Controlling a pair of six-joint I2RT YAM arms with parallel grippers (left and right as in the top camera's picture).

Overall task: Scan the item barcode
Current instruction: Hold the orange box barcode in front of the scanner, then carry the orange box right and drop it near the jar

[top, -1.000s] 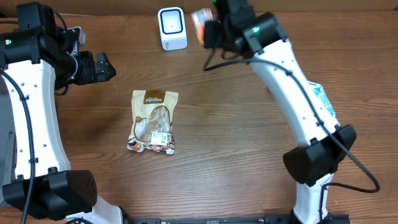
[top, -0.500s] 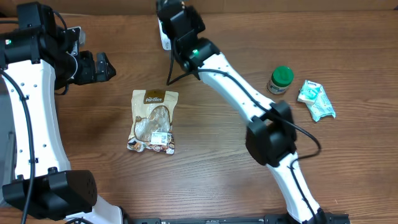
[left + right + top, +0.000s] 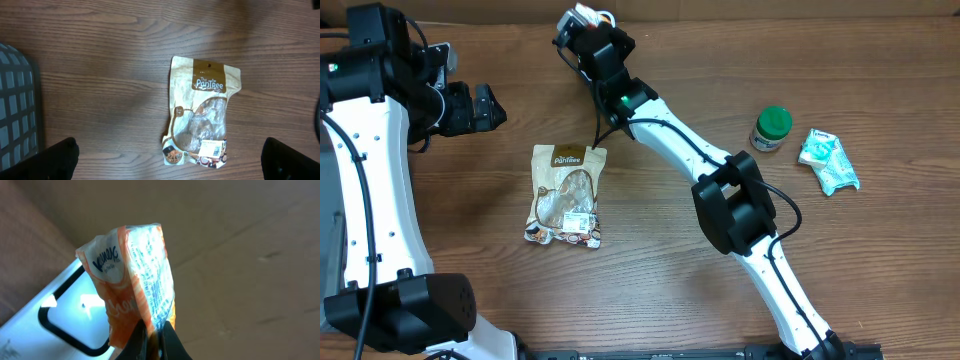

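right pincer (image 3: pixel 150 332), clamped on just the lower edge of the tissue pack (image 3: pixel 132 275) close by the scanner (image 3: pixel 60 325) at the desk's (image 3: pixel 880 260) far edge, may let the soft wrap twist or slip so its barcode turns away; left pincer (image 3: pixel 490 107) hangs apart.

Left pincer (image 3: pixel 492 107) wide, right pincer (image 3: pixel 152 331) tight.

2 arms (image 3: pixel 370 190): white links (image 3: pixel 680 145), black joints (image 3: pixel 732 205), thin black cables (image 3: pixel 596 130), small green lights (image 3: pixel 623 100).
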